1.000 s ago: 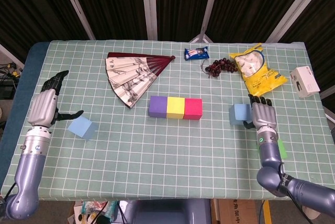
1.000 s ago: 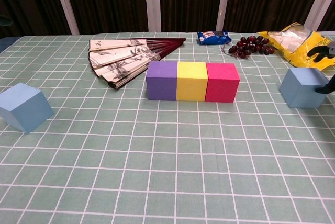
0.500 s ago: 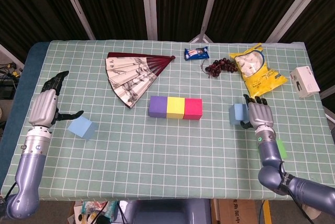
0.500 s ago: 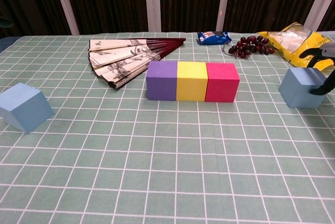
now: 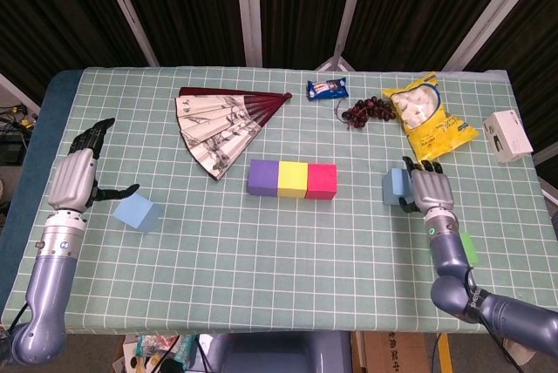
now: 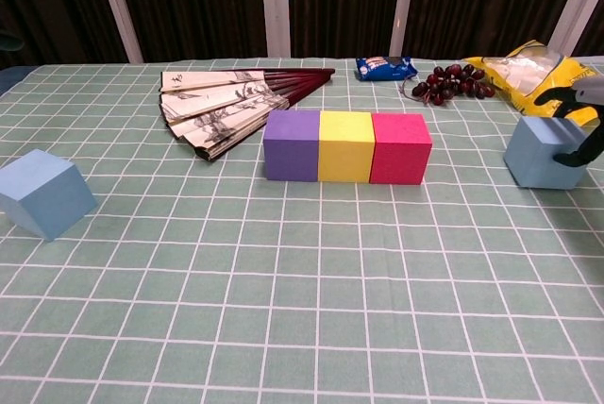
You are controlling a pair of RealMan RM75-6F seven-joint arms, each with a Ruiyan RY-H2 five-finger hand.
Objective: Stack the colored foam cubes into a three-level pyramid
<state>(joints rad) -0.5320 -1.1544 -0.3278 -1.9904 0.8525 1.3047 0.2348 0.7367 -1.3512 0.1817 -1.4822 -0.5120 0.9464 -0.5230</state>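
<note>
Purple, yellow and pink foam cubes stand side by side mid-table, also seen as purple, yellow and pink in the chest view. To their right, my right hand wraps its fingers over a light blue cube, with the thumb on its near face. A second light blue cube sits tilted at the left. My left hand hovers beside it, fingers spread and holding nothing.
A folding fan lies behind the cube row. Along the far edge are a blue snack packet, dark grapes and a yellow bag. A white box sits at the right edge.
My right hand has closed in on the right blue cube, and has shifted slightly left towards the row. The left arm has not moved.
</note>
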